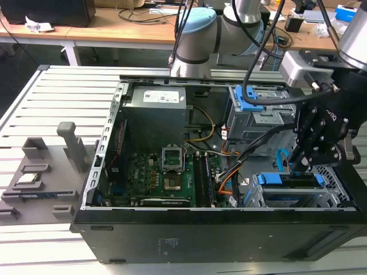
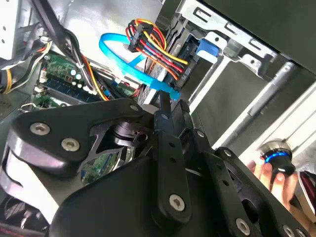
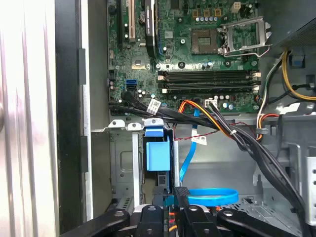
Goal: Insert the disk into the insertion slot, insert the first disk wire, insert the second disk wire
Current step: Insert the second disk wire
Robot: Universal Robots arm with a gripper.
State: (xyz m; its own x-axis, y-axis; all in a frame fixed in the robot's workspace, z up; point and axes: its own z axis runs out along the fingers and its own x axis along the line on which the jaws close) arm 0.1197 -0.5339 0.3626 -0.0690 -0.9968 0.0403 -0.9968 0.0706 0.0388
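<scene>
The black multi-link gripper [image 1: 305, 162] is seen in the exterior view lowered into the open black PC tower case [image 1: 218, 229], at the exterior view's right, just above the boxy grey perforated sheet-metal drive cage — the insertion slot [image 1: 332, 197]. The flat disk in its bright blue plastic carrier frame [image 1: 289, 179] is already seated in that cage, w/ its blue tab at the front edge.

In the second wrist view the fingers [image 2: 164, 109] are drawn narrow, pinched on the flat light-blue data cable [image 2: 129, 63] near its end. The cable loops up beside the bundle of red, yellow, black and orange power wires [image 2: 154, 47]. The same blue loop [image 3: 212, 196] is seen in the first wrist view, right next to the fingertips [image 3: 180, 193], w/ the blue carrier tab [image 3: 157, 155] just beside them.

The green motherboard [image 1: 166, 175] lies at the case's centre; the taller grey cage with blue tabs [image 1: 258, 112] stands behind the gripper. A person's fingers [image 2: 276, 180] rest at a round blue-lit knob — outside the case.
</scene>
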